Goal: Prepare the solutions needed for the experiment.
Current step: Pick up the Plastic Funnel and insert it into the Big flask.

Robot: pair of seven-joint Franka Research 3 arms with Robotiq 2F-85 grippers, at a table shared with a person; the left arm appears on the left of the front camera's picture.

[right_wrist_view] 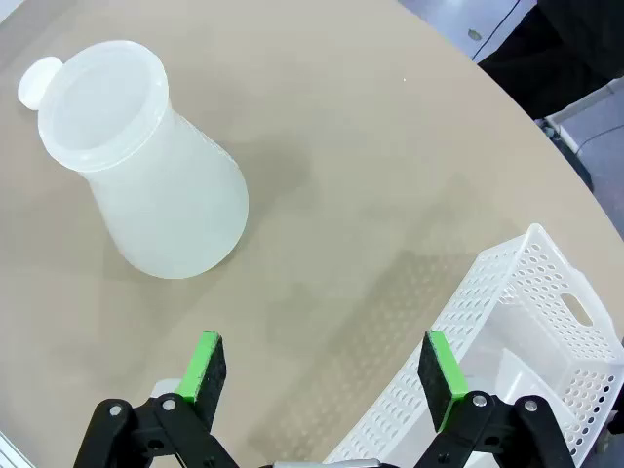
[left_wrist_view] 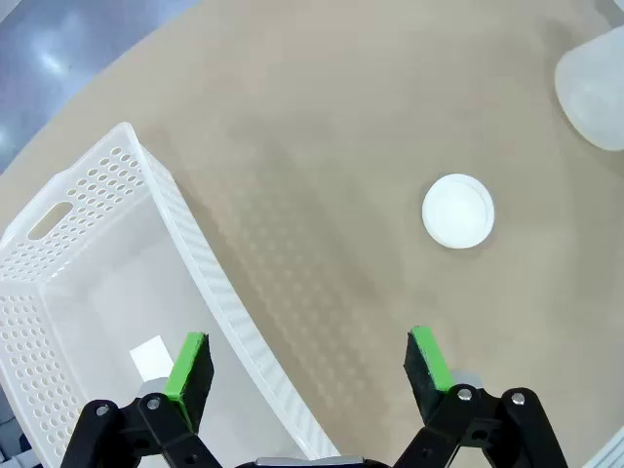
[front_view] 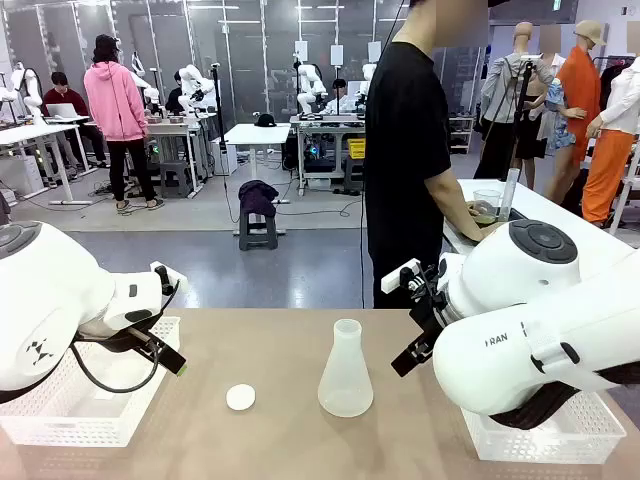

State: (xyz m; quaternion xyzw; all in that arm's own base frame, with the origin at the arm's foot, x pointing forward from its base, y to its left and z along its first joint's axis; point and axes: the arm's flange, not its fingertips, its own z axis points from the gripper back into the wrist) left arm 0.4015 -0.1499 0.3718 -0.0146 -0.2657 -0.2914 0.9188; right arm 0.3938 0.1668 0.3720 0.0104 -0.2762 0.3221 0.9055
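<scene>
— How are your hands?
— My left hand (left_wrist_view: 308,351) is spread wide and holds nothing. It hangs above the wall of the left basket (left_wrist_view: 210,283), one finger over the basket and the other over the bare worktop (left_wrist_view: 322,146). My right hand (right_wrist_view: 322,363) is just as wide, with nothing in it either, above the worktop beside the right basket (right_wrist_view: 507,292).
— And the flask?
— The flask (front_view: 345,372) stands upright near the middle of the worktop, between my two arms, with its mouth uncovered. Neither hand touches it.
— The stopper?
— The stopper (front_view: 240,397) lies flat on the worktop on my left of the flask, apart from it and nearer my left hand.
— Anyone about?
— A person (front_view: 405,150) in a black shirt stands at the far side, one arm reaching to another table.
</scene>
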